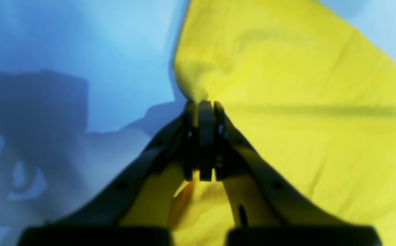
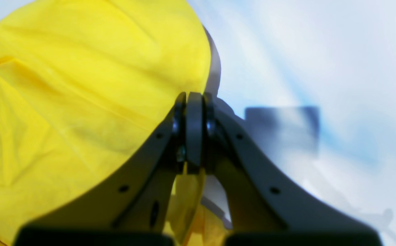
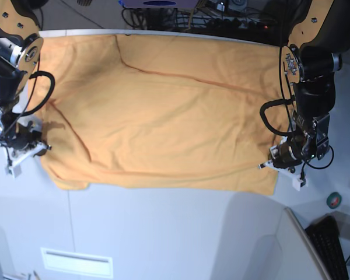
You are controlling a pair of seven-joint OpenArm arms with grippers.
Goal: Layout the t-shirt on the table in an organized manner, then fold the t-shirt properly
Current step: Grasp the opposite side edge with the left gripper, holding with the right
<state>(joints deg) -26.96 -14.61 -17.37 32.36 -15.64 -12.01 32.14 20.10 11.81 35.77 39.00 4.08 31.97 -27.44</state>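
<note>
The orange-yellow t-shirt (image 3: 157, 111) lies spread wide across the white table (image 3: 163, 233), with soft creases and its near edge toward the camera. My left gripper (image 3: 269, 163) is shut on the shirt's near corner at the base view's right; the left wrist view shows the jaws (image 1: 201, 106) pinching a bunched fold of the shirt (image 1: 303, 102). My right gripper (image 3: 39, 150) is shut on the shirt's edge at the base view's left; the right wrist view shows its jaws (image 2: 194, 99) closed on the cloth (image 2: 82, 95). No lettering shows.
A dark seam line (image 3: 70, 216) runs across the table's near part. A green tape roll (image 3: 335, 200) and a keyboard (image 3: 332, 245) sit at the lower right. Cables and equipment (image 3: 221, 17) lie behind the far edge.
</note>
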